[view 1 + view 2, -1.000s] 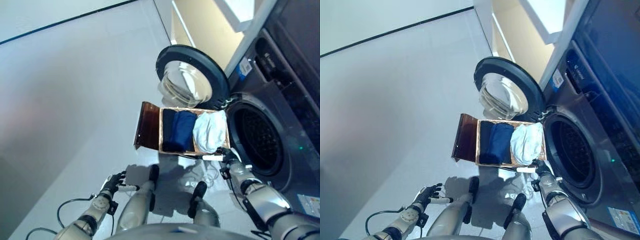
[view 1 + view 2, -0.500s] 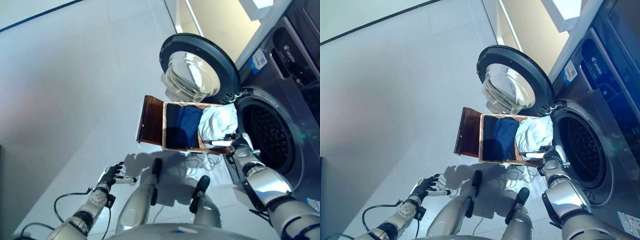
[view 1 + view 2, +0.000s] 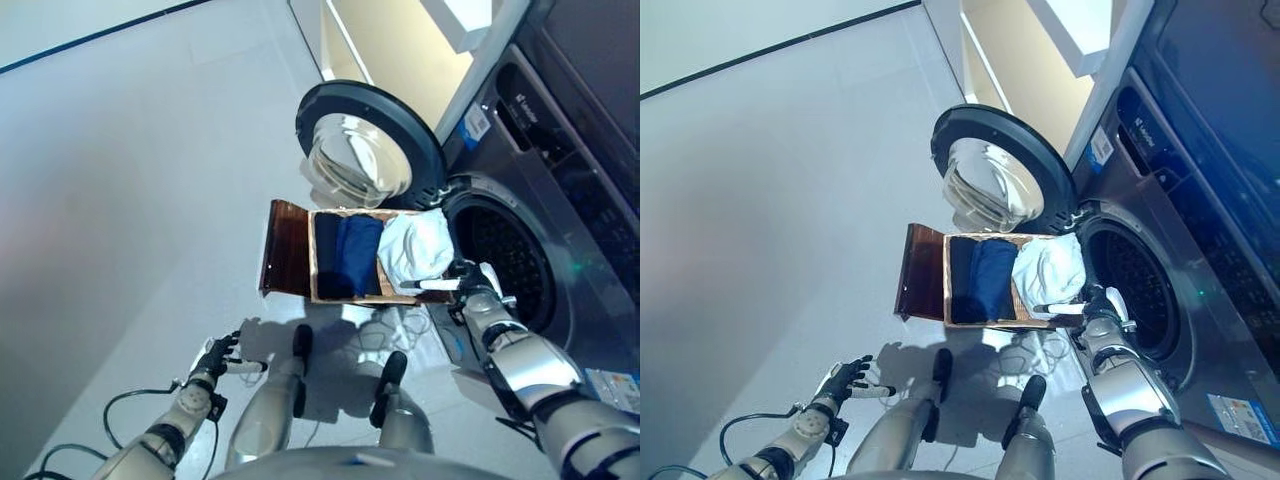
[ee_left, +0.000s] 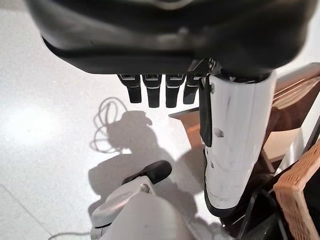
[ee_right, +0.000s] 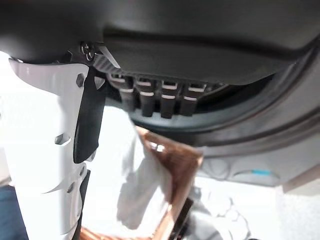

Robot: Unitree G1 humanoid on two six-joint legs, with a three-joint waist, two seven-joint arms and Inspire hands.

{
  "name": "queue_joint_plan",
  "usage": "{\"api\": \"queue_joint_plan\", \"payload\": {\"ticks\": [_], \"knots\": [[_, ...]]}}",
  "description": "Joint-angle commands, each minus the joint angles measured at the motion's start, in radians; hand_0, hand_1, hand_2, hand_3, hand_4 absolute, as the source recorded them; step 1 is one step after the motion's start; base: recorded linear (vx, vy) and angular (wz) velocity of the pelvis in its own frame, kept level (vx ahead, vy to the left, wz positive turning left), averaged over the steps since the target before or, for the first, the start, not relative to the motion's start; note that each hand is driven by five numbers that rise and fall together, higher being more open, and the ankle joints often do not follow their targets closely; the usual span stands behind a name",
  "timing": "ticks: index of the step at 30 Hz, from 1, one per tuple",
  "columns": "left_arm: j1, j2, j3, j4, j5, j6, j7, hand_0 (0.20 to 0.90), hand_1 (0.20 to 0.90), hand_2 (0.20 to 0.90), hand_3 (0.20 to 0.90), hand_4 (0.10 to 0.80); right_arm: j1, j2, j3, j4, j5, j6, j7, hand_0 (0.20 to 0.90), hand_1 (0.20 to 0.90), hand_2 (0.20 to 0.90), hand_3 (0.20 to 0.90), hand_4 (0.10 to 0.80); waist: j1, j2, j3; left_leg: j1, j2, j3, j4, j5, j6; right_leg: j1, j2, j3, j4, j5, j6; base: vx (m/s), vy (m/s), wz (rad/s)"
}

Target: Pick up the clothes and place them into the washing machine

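Clothes [image 3: 415, 250] (white bundle, navy and black beside it) sit in the basket [image 3: 345, 296] by the washing machine [image 3: 497, 262]. My right hand [image 3: 468, 281], fingers relaxed and empty, has been at the basket's machine-side rim since a second ago; grasp comes next. Left hand [image 3: 215, 355] idles spread, well away.

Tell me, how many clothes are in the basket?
3 that show: a black garment at the end away from the washing machine, a dark blue garment in the middle of the wicker basket, and a white garment heaped at the end nearest the washing machine. More may be hidden underneath.
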Motion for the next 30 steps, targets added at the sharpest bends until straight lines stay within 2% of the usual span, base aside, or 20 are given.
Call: {"api": "queue_joint_plan", "payload": {"ticks": [1, 12, 21, 25, 26, 27, 28, 30], "knots": [[-0.012, 0.006, 0.058, 0.032, 0.009, -0.016, 0.014, 0.900, 0.900, 0.900, 0.900, 0.800, -0.041, -0.041, 0.065, -0.034, -0.023, -0.028, -0.040, 0.900, 0.900, 0.900, 0.900, 0.800, 0.006, -0.036, -0.009, -0.080, 0.005, -0.023, 0.111, -0.119, -0.068, 0.105, -0.027, 0.064, -0.125, 0.002, -0.002, 0.000, 0.000, 0.00], [-0.016, 0.006, 0.060, 0.000, -0.013, -0.023, 0.014, 0.900, 0.900, 0.900, 0.900, 0.800, -0.045, -0.052, 0.074, -0.044, -0.036, -0.025, -0.041, 0.900, 0.900, 0.900, 0.900, 0.800, 0.005, -0.035, 0.001, -0.101, 0.007, -0.019, 0.124, -0.114, -0.069, 0.074, -0.023, 0.070, -0.096, -0.002, -0.005, -0.021, 0.000, -0.01], [0.003, 0.031, 0.050, -0.136, -0.077, -0.049, 0.024, 0.900, 0.900, 0.900, 0.900, 0.800, -0.145, -0.123, 0.089, 0.001, -0.021, -0.013, -0.084, 0.900, 0.900, 0.900, 0.900, 0.800, 0.027, 0.008, 0.062, -0.164, -0.002, -0.011, 0.150, -0.106, -0.068, 0.004, -0.033, 0.072, -0.050, -0.006, -0.012, -0.022, 0.035, -0.02], [0.016, 0.084, 0.059, -0.377, -0.090, -0.078, 0.055, 0.900, 0.900, 0.900, 0.900, 0.800, -0.191, -0.164, 0.095, 0.028, 0.002, -0.010, -0.135, 0.900, 0.900, 0.900, 0.900, 0.800, 0.039, 0.034, 0.089, -0.232, -0.008, -0.004, 0.197, -0.119, -0.067, -0.056, -0.044, 0.079, -0.006, -0.022, -0.022, 0.001, 0.049, 0.00], [0.016, 0.084, 0.059, -0.377, -0.090, -0.078, 0.055, 0.900, 0.900, 0.900, 0.900, 0.800, -0.191, -0.164, 0.095, 0.028, 0.002, -0.010, -0.135, 0.900, 0.900, 0.900, 0.900, 0.800, 0.039, 0.034, 0.088, -0.232, -0.008, -0.004, 0.197, -0.119, -0.067, -0.056, -0.044, 0.079, -0.006, -0.022, -0.022, -0.006, 0.051, 0.06], [0.030, 0.113, 0.069, -0.481, -0.081, -0.082, 0.061, 0.900, 0.900, 0.900, 0.900, 0.800, -0.211, -0.185, 0.099, 0.045, 0.002, -0.004, -0.148, 0.900, 0.900, 0.900, 0.900, 0.800, 0.047, 0.046, 0.097, -0.266, -0.010, 0.000, 0.229, -0.130, -0.065, -0.086, -0.047, 0.080, 0.024, -0.036, -0.027, 0.076, 0.014, 0.02], [0.035, 0.123, 0.080, -0.515, -0.081, -0.083, 0.064, 0.900, 0.900, 0.900, 0.900, 0.800, -0.226, -0.193, 0.105, 0.050, 0.003, -0.001, -0.153, 0.900, 0.900, 0.900, 0.900, 0.800, 0.051, 0.049, 0.097, -0.275, -0.006, -0.005, 0.256, -0.171, -0.071, -0.099, -0.044, 0.091, 0.050, -0.069, -0.024, 0.074, 0.052, 0.01], [0.031, 0.143, 0.095, -0.578, -0.074, -0.085, 0.073, 0.900, 0.900, 0.900, 0.900, 0.800, -0.246, -0.210, 0.110, 0.055, 0.003, 0.002, -0.160, 0.900, 0.900, 0.900, 0.900, 0.800, 0.053, 0.054, 0.103, -0.312, -0.006, -0.001, 0.302, -0.188, -0.069, -0.139, -0.044, 0.099, 0.095, -0.086, -0.030, 0.029, 0.051, 0.01]]}}
